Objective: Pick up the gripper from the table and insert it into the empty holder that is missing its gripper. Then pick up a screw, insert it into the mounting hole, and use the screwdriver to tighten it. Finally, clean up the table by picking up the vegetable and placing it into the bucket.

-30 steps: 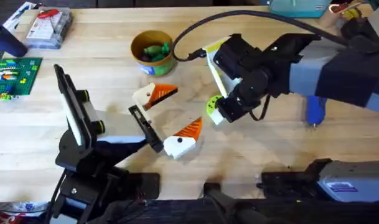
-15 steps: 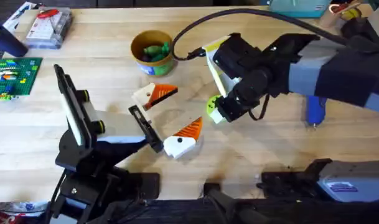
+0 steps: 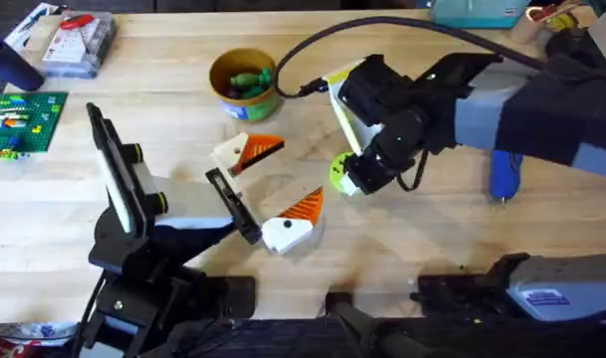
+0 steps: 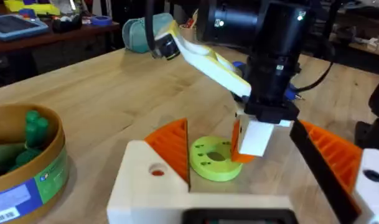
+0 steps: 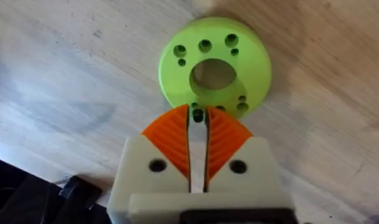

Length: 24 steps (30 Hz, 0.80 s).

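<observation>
a robotics laboratory or workshop is indicated: a pale wooden workbench [image 3: 183, 119] is seen, on which two robot arms are mounted at the near edge and a black cable [image 3: 382, 28] is run across the top. small parts and supplies are laid out at the far left of the bench, among them a green studded building plate [image 3: 22, 123] and a clear plastic box [image 3: 78, 45], and a blue screwdriver [image 3: 505, 175] is left at the right. in the left wrist view, a second table [image 4: 27, 37] cluttered with assorted items is seen in the dim room behind.
</observation>
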Each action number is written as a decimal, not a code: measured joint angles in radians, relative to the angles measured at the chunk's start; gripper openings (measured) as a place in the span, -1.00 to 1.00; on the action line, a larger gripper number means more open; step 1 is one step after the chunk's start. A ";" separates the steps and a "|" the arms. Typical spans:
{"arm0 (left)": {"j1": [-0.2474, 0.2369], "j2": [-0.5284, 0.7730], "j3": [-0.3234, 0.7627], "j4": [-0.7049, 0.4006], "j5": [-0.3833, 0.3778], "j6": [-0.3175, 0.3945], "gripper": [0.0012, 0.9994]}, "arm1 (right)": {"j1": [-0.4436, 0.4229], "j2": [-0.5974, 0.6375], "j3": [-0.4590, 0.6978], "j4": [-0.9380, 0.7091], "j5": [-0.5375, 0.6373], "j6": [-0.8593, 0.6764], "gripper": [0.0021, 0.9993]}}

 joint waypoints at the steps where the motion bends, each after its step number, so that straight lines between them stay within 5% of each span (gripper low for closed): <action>1: 0.000 0.000 0.000 0.000 0.000 0.000 0.98 | -0.001 0.000 0.000 0.000 0.001 -0.001 -0.89; 12: 0.000 0.000 0.000 0.000 0.000 0.000 0.98 | -0.007 0.025 0.058 -0.113 -0.003 -0.004 -1.00; 24: 0.000 0.000 0.000 0.000 0.000 0.000 0.98 | -0.102 0.026 0.491 -0.393 -0.018 -0.053 -1.00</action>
